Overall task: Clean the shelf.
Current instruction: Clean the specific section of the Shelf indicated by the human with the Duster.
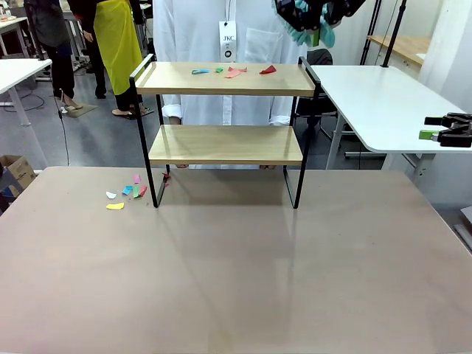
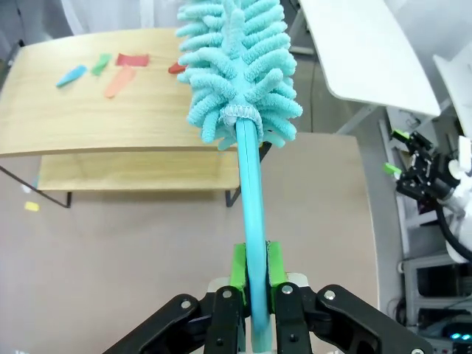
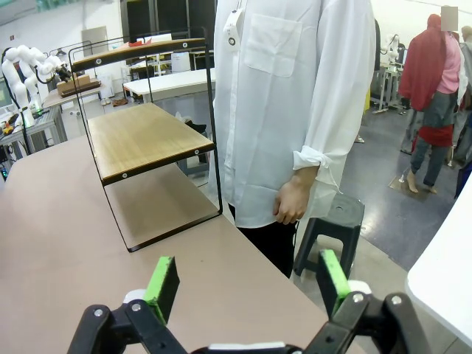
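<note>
The shelf [image 1: 225, 144] stands at the far middle of the brown counter [image 1: 236, 280], its two wooden boards held in a thin black frame. We see the left end effector [image 2: 252, 262] clenched on the handle of a turquoise duster [image 2: 236, 66]. The green pads press the handle from both sides. The fluffy head hangs above the right end of the top board, clear of the wood.

Coloured paper scraps [image 1: 236, 71] lie scattered along the middle of that top board, in blue, green, pink and red. The lower board is bare. More scraps [image 1: 127, 193] sit on the counter just left of the shelf's near left leg.

The right end effector [image 3: 247, 284] is released, its jaws spread wide with nothing between them. It is at the far right, well apart from the shelf.

A person in a white shirt [image 3: 295, 88] stands at the far side, directly behind the shelf.
</note>
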Tool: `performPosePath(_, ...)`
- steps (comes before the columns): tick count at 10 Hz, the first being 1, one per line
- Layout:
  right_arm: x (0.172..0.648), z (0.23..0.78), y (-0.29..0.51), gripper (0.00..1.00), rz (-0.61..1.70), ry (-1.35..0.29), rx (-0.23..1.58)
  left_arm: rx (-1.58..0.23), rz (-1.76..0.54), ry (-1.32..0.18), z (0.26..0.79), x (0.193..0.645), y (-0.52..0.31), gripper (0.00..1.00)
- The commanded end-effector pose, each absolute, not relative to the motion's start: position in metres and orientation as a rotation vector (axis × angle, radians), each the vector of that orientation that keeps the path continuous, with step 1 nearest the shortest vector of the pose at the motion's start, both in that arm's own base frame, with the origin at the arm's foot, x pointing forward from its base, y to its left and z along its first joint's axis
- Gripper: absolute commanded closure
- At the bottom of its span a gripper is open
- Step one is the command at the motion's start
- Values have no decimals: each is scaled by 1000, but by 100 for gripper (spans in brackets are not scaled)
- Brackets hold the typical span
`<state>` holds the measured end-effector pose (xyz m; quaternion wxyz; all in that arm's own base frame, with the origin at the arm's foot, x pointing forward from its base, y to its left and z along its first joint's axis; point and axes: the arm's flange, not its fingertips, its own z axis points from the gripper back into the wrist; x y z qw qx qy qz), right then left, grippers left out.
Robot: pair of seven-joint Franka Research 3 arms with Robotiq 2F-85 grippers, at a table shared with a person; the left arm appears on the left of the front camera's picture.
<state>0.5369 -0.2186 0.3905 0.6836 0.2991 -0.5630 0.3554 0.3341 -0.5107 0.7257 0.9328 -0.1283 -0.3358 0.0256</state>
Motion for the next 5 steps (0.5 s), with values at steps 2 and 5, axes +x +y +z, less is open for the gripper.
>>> performPosePath(2, 537, 394, -217, 0, 793, -1243, 667, -287, 54, -686, 701, 340, -508, 87)
performPosePath(5, 537, 394, -217, 0, 793, -1243, 667, -266, 42, -629, 672, 356, -512, 87)
